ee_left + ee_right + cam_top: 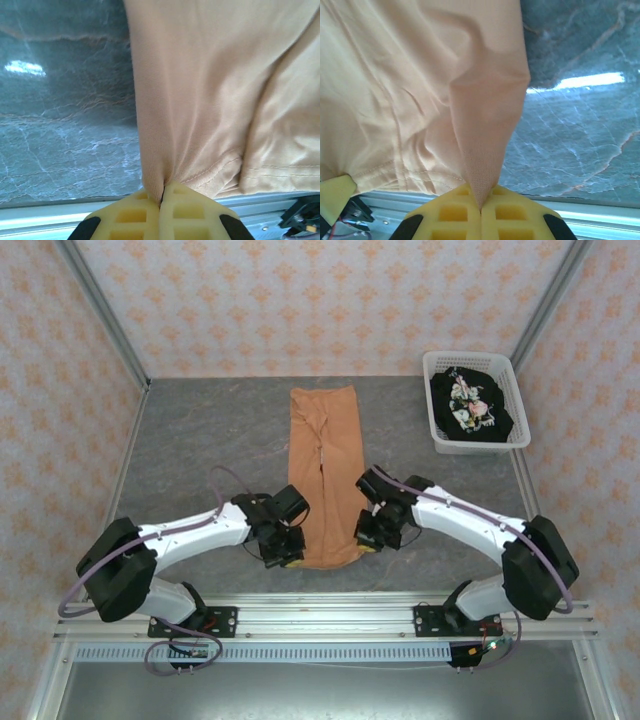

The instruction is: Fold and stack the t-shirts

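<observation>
Arm links: white shells on the left arm [190,532] and right arm [468,523], broken by black joint housings.
Shoulder joints: big rounded black blocks just above the aluminium rail [320,625].
Base plates [205,620]: flat, black, bolted onto the rail.
Cables [64,602]: grey-purple, looping along each arm and below the rail.
Left gripper [161,202]: yellow fingers [131,216] moulded with square pockets, black at the outer corners.
Right gripper [481,205]: matching yellow pocketed fingers [454,214], black corners.

White lattice basket [480,445] at far right of grey marbled table [200,440]
</observation>
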